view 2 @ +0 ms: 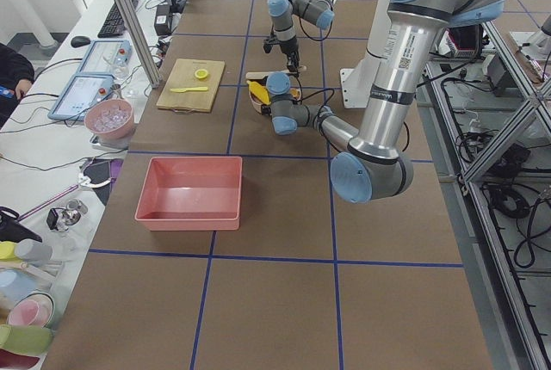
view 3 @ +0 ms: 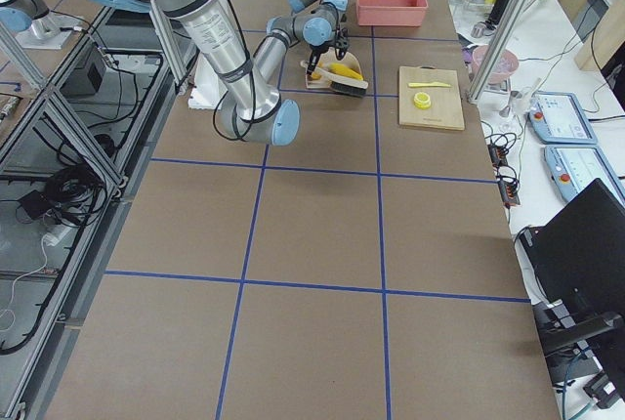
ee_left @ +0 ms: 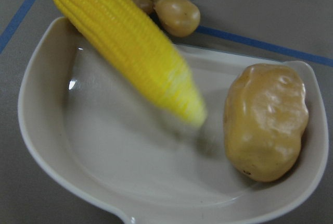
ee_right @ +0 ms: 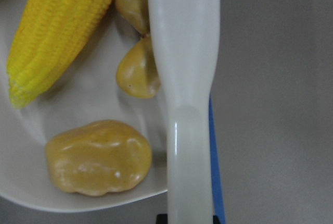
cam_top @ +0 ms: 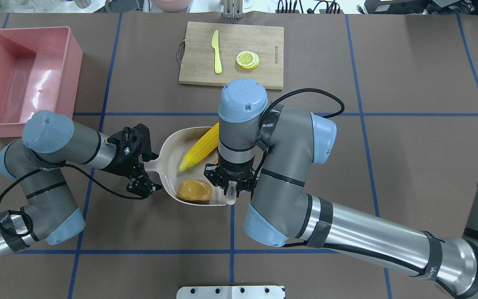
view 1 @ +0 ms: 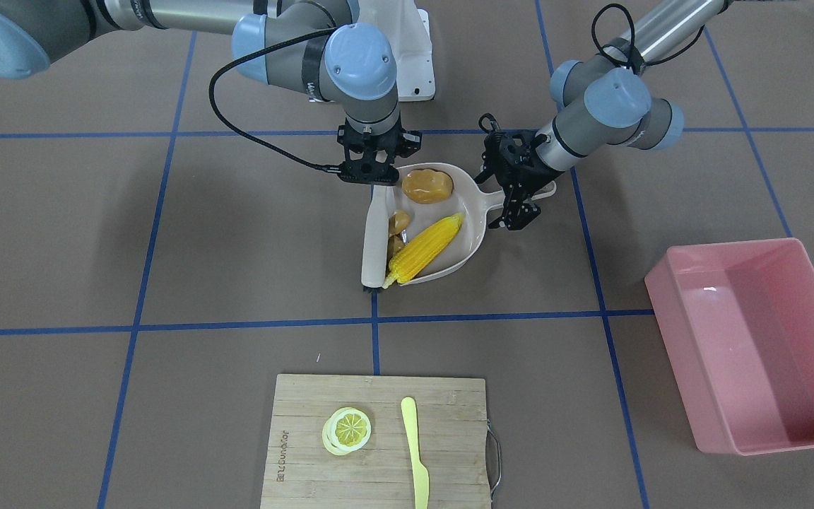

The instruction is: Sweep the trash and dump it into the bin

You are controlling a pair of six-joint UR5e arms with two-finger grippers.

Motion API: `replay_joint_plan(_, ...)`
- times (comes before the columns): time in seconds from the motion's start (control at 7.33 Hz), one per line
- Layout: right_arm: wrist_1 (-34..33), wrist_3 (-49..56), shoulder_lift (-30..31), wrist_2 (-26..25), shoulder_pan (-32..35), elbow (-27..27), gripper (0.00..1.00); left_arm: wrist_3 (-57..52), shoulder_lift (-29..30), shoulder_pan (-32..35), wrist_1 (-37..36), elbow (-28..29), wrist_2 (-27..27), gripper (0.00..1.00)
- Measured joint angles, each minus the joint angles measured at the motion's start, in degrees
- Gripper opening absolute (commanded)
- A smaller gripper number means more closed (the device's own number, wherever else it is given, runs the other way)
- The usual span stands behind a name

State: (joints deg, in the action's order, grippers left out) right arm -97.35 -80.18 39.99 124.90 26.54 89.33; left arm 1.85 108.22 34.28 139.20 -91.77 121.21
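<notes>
The beige dustpan [view 1: 479, 225] lies mid-table and holds the brown-orange potato [view 1: 427, 185], the yellow corn cob [view 1: 425, 247] and the tan ginger root [view 1: 398, 225]. My left gripper [view 1: 520, 201] is open at the dustpan's handle [cam_top: 152, 166]. My right gripper [view 1: 373, 175] is shut on the white brush [view 1: 376, 240], which lies along the pan's open edge against the ginger. The left wrist view shows the corn [ee_left: 125, 47], potato [ee_left: 265, 120] and ginger [ee_left: 177, 13]. The right wrist view shows the brush handle [ee_right: 184, 78]. The pink bin [cam_top: 23, 74] stands empty at the far left of the table.
A wooden cutting board [view 1: 379, 410] across the table from the robot carries a lemon slice [view 1: 347, 430] and a yellow knife [view 1: 415, 452]. Blue tape lines cross the brown table. The left arm's elbow sits on the robot's side of the dustpan and the bin [view 1: 746, 339].
</notes>
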Motion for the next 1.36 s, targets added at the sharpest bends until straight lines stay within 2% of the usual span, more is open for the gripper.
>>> replay_joint_plan(0.68, -1.4, -4.6, -2.6, 1.2, -0.8, 2.0, 0.00, 0.0, 0.0, -0.2, 0.0, 0.0, -0.3, 0.97)
replay_joint_plan(0.96, -5.9, -0.1, -0.5, 1.1, -0.1, 5.1, 0.00, 0.0, 0.0, -0.2, 0.0, 0.0, -0.3, 0.97)
replay_joint_plan(1.36, -7.9, 8.4, 3.3, -2.0, 0.6, 6.0, 0.00, 0.0, 0.0, -0.2, 0.0, 0.0, -0.4, 0.97)
